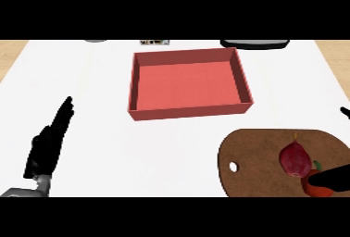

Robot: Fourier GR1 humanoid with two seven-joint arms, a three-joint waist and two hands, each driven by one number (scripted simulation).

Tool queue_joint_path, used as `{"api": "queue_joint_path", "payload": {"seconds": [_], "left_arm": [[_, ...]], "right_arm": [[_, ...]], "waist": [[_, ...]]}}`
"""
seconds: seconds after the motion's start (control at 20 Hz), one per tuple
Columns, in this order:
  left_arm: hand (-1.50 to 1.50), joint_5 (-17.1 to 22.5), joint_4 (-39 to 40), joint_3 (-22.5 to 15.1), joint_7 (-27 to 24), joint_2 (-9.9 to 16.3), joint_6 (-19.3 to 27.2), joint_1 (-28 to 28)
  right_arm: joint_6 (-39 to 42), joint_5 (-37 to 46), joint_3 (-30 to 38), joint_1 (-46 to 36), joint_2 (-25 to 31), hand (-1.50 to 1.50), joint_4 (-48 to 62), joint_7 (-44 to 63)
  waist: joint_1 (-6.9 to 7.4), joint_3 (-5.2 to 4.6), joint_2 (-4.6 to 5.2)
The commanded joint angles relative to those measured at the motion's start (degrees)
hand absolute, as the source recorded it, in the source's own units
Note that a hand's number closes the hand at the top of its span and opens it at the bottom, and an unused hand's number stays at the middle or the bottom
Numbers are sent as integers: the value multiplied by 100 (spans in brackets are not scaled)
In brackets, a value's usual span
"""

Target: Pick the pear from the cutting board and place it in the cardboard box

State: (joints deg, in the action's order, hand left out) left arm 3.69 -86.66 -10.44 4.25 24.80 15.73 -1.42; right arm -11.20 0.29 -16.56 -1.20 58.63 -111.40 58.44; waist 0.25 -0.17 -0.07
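Pear [295, 159] sits on the cutting board [256, 152], lower right, reddish, stem pointing away, untouched, so nothing of the task is done yet. The right hand [335, 178] pokes in at the right edge, just beside the pear and overlapping a small red vegetable [315, 189]; whether its fingers are wide or curled cannot be told. The box [188, 111] waits empty on the white tabletop [103, 139], up and left of the board, its walls raised on every side. Between board and box there is bare room to travel. The left hand [51, 139] rests far left, fingers straight, held together. Lift, carry and release all remain.
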Motion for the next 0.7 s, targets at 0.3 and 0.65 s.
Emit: {"api": "queue_joint_path", "payload": {"seconds": [0.3,0.65], "left_arm": [[0,-292,-75,-11,-166,-230,-34,304],[0,-407,-402,67,264,-303,-35,194]], "right_arm": [[280,801,-457,-653,-861,-150,523,1158],[600,904,-369,-468,-1068,-150,431,1327]], "waist": [[50,14,14],[-1,16,4]]}}
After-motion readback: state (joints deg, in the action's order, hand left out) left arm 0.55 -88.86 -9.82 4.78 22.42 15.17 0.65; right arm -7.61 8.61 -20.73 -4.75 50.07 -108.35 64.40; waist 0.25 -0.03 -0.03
